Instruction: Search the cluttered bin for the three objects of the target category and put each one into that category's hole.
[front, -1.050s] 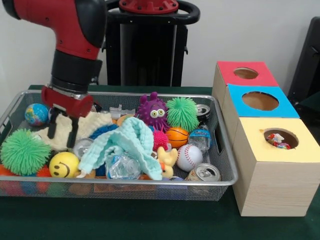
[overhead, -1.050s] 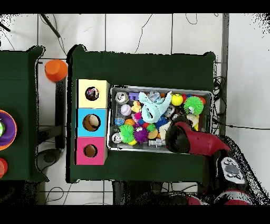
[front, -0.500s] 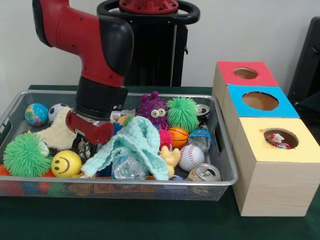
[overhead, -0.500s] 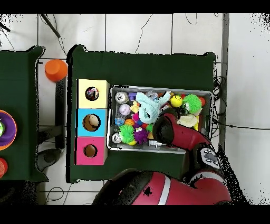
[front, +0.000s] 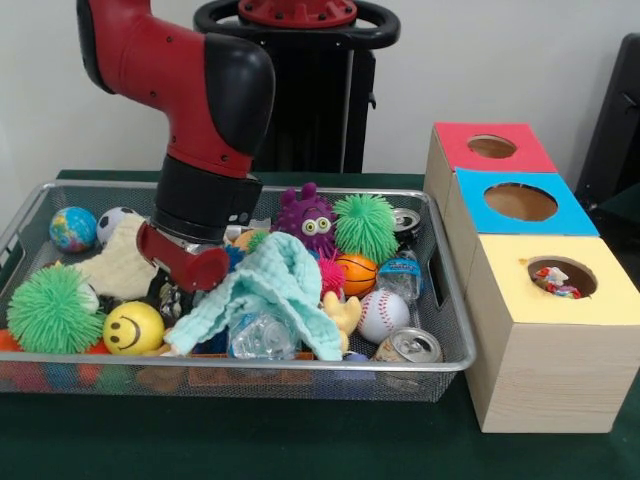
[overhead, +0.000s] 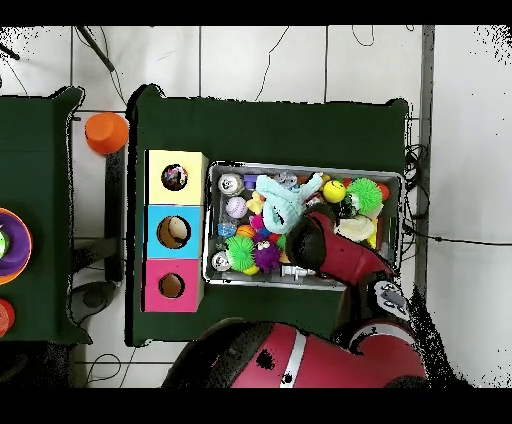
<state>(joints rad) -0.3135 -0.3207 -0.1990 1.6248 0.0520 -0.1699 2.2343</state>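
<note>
**Arm low in the full bin**

The hand (front: 180, 285) is down in the wire bin (front: 440, 330), beside the mint cloth (front: 265, 295); I cannot tell if it is apart or together. A baseball (front: 378, 315) and a can (front: 408, 347) lie near the yellow box (front: 550, 340), which stands on the desk (front: 300, 440) beside the bin.

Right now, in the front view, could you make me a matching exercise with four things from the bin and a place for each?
Things:
1. globe ball
2. smiley ball
3. drink can
4. purple monster toy

Places:
A. front right corner of the wire bin
B. far left corner
C. far side, beside the green spiky ball
D. front, left of the mint cloth

Pairs: 1-B, 2-D, 3-A, 4-C
</note>
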